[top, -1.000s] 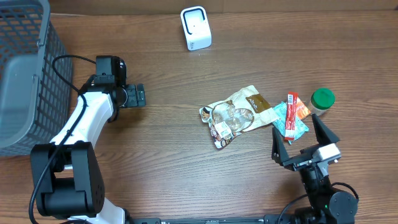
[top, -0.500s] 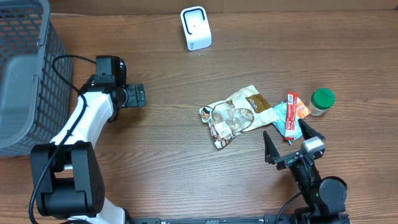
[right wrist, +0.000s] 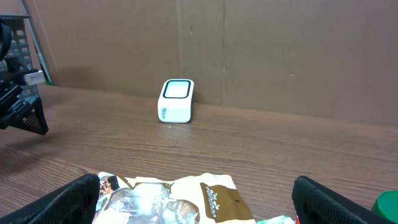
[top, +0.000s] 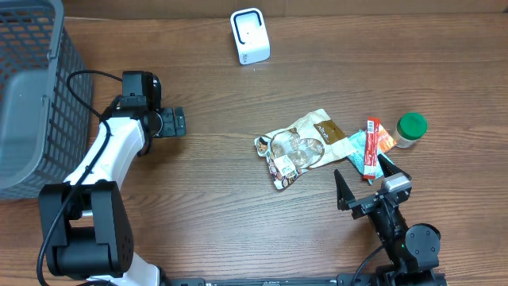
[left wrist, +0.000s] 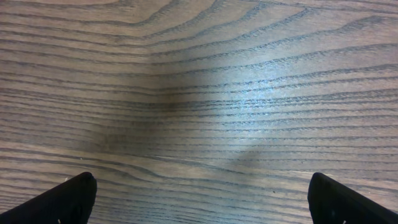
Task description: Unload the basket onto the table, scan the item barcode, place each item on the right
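Note:
Several items lie at the table's right: a brown and white snack bag (top: 302,144), a teal packet (top: 367,156), a red bar (top: 375,137) and a green-lidded jar (top: 411,128). The white barcode scanner (top: 249,36) stands at the far edge. My right gripper (top: 365,178) hovers open just in front of the teal packet, holding nothing. In the right wrist view the right gripper (right wrist: 205,208) frames the snack bag (right wrist: 180,199), with the scanner (right wrist: 176,101) beyond. My left gripper (top: 176,122) is open over bare wood at the left. The left wrist view shows that gripper (left wrist: 202,208) with only table grain.
A grey mesh basket (top: 32,95) fills the far left corner. The green jar lid (right wrist: 388,205) shows at the right wrist view's right edge, and the left arm's gripper (right wrist: 22,112) at its left. A brown cardboard wall backs the table.
The right arm has shifted left and a little toward the packets. The left arm and all items have stayed put.

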Motion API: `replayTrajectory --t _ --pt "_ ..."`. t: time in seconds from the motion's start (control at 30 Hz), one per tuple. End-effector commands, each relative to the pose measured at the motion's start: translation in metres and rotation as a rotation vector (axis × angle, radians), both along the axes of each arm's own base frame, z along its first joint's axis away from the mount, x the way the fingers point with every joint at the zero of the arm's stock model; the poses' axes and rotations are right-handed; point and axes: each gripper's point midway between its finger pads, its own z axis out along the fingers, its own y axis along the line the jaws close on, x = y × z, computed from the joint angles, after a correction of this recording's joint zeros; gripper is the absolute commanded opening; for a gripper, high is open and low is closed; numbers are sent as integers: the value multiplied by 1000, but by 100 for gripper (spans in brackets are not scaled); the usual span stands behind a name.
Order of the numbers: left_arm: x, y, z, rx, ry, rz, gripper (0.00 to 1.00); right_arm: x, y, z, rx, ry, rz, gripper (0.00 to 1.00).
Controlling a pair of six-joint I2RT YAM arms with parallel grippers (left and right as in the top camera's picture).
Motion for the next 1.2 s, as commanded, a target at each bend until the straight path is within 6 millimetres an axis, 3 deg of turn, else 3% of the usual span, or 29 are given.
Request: replayTrajectory --t 0.0,0.7,0.87,1.0,1.17 --pt "5 1 3 8 -10 -11 100 0 -1 -2 4 -1 -3 100" --pt "5 1 2 8 -9 -11 100 0 -1 -2 4 -1 -3 100" --pt "6 0 13 8 -34 -14 100 0 -1 -2 4 -1 -3 100" --pt "8 0 51 11 -132 -13 100 0 -1 -2 4 -1 -3 100" --pt "0 0 137 16 -353 -12 99 0 -1 -2 4 -1 -3 100"
